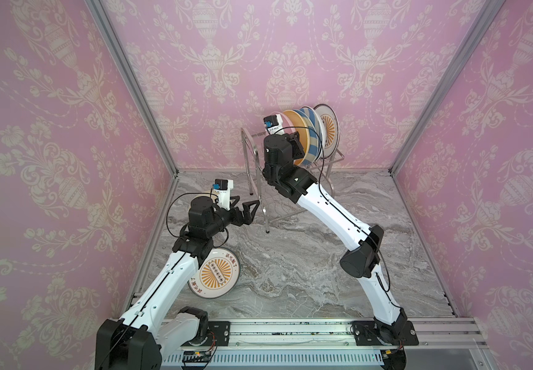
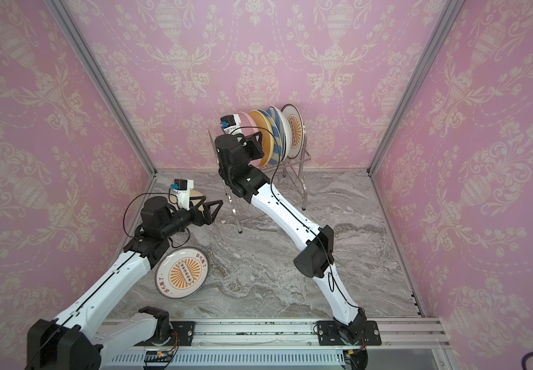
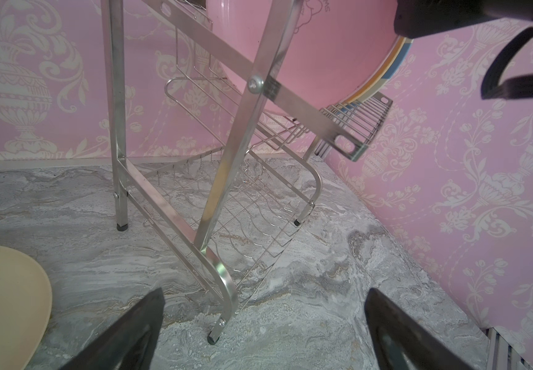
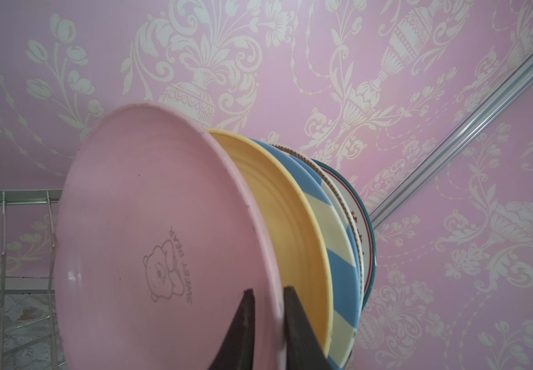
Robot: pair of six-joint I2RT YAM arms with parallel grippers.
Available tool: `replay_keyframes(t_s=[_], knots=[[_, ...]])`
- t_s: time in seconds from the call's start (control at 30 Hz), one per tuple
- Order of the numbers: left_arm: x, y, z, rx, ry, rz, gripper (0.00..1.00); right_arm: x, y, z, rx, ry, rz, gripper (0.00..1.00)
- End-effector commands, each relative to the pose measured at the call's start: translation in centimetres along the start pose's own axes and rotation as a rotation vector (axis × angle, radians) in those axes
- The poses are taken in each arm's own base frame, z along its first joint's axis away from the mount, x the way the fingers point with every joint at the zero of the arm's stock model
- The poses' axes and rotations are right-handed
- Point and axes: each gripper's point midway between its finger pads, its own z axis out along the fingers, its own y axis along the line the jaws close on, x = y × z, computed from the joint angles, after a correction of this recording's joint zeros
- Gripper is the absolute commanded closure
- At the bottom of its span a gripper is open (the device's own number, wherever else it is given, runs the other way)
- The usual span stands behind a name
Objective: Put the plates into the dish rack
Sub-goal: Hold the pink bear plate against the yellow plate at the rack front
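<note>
Seating the pink plate (image 4: 150,224) in the upper tier of the dish rack (image 3: 255,86) at 12 o'clock on the worktop (image 1: 323,262), right end effector (image 4: 268,290) narrow astride its rim, grip indeterminate, left end effector (image 3: 265,290) wide and empty; next likely requiring withdrawal, then fetching the sunburst plate (image 1: 215,272) lying at 8 o'clock.

Left fingers (image 3: 130,326) spread wide; right fingers (image 4: 246,320) barely apart.

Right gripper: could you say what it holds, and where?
The right gripper sets its jaws astride the rim of the pink plate; whether they grip cannot be told.
</note>
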Motion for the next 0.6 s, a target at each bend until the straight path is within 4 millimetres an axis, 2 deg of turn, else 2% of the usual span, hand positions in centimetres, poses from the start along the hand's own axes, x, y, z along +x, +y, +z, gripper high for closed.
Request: replay_keyframes(t_s=[0.0,0.2,0.33,0.43,0.57], knots=[[-0.5,-0.4,-0.5,0.019,-0.018,-0.002,0.01,-1.1,-0.5,-0.7,-0.027,-0.024,0.044,0.79],[-0.6,0.5,-0.6,-0.035,-0.011,-0.005,0.01,-2.0,-1.7,-1.4,-0.061,-0.038,0.057,0.79],[-0.6,1.3,-0.7,-0.072,-0.003,-0.009,0.01,-2.2,-3.1,-1.6,-0.051,-0.029,0.037,0.68],[-0.7,1.3,-0.7,-0.072,-0.004,-0.010,0.01,-2.2,-3.9,-1.8,-0.046,-0.025,0.024,0.54],[-0.8,1.2,-0.7,-0.073,-0.007,-0.008,0.01,-2.6,-4.8,-2.2,-0.063,-0.031,0.036,0.54]])
